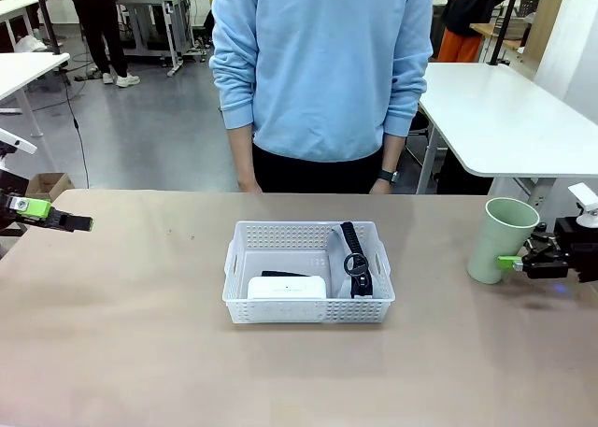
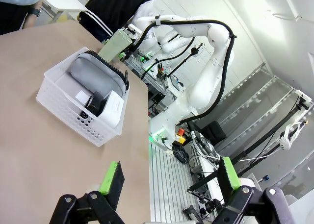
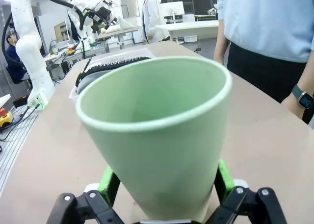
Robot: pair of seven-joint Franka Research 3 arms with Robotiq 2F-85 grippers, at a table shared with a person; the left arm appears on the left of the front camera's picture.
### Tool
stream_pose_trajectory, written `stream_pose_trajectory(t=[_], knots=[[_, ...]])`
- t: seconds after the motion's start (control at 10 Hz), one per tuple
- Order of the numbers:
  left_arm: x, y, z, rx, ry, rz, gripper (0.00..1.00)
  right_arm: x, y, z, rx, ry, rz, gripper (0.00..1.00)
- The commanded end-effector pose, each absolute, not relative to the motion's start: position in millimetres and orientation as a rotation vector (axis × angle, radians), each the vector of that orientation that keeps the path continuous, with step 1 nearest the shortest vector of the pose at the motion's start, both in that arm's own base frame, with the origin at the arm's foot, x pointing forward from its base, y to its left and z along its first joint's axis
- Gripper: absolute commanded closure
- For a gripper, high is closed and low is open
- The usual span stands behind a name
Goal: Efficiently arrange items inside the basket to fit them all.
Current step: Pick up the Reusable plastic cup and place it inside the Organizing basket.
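The white basket (image 1: 308,307) sits mid-table. Inside it a white box (image 1: 287,287) lies at the front left with the black stapler (image 1: 280,274) just behind it. The grey pouch (image 1: 338,249) with its black zipper and ring pull leans along the right side. A pale green cup (image 1: 500,240) stands upright on the table at the far right. My right gripper (image 1: 512,262) is open with its pads (image 3: 109,182) on either side of the cup's (image 3: 157,136) lower wall. My left gripper (image 1: 70,221) hovers open at the far left, holding nothing.
A person in a light blue sweatshirt (image 1: 322,63) stands at the far edge behind the basket, hands down by the tabletop. Bare brown table (image 1: 140,334) lies around the basket. In the left wrist view the basket (image 2: 81,121) lies ahead near the table's edge.
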State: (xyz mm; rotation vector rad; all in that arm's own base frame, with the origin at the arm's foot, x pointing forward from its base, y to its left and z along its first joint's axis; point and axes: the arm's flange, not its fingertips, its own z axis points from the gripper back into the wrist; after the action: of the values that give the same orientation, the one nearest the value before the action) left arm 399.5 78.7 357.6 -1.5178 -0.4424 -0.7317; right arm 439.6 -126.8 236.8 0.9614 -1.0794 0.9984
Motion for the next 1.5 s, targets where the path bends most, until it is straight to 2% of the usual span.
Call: stream_pose_trajectory(t=[0.0,0.3,0.4,0.5,0.6,0.7,0.8,0.9,1.1,1.2,1.3,1.4], knots=[[397.2,78.3,358.9,-1.515,-0.442,-0.730,0.00,441.1,-126.4,248.0,0.979,-1.076,1.000,0.00],[397.2,78.3,358.9,-1.515,-0.442,-0.730,0.00,443.4,-123.5,249.7,0.997,-1.066,1.009,0.00],[397.2,78.3,358.9,-1.515,-0.442,-0.730,0.00,441.8,-124.8,249.6,1.008,-1.070,1.039,0.12],[397.2,78.3,358.9,-1.515,-0.442,-0.730,0.00,441.4,-125.5,250.7,1.004,-1.056,1.032,0.56],[397.2,78.3,358.9,-1.515,-0.442,-0.730,0.00,441.1,-126.3,251.4,1.014,-1.055,1.025,0.56],[397.2,78.3,358.9,-1.515,-0.442,-0.730,0.00,440.4,-126.6,250.3,1.024,-1.039,1.022,1.00],[397.2,78.3,358.9,-1.515,-0.442,-0.730,0.00,440.4,-127.0,247.6,1.032,-1.029,1.020,0.70],[397.2,78.3,358.9,-1.515,-0.442,-0.730,0.00,439.6,-128.0,247.9,1.031,-1.031,1.019,1.00],[397.2,78.3,358.9,-1.515,-0.442,-0.730,0.00,438.4,-128.6,251.5,1.027,-1.040,1.024,1.00],[397.2,78.3,358.9,-1.515,-0.442,-0.730,0.00,435.1,-130.2,260.4,1.031,-1.050,1.029,0.70],[397.2,78.3,358.9,-1.515,-0.442,-0.730,0.00,424.9,-137.1,288.1,1.016,-1.049,1.028,0.70],[397.2,78.3,358.9,-1.515,-0.442,-0.730,0.00,408.6,-144.7,326.0,0.972,-1.028,1.015,1.00]])
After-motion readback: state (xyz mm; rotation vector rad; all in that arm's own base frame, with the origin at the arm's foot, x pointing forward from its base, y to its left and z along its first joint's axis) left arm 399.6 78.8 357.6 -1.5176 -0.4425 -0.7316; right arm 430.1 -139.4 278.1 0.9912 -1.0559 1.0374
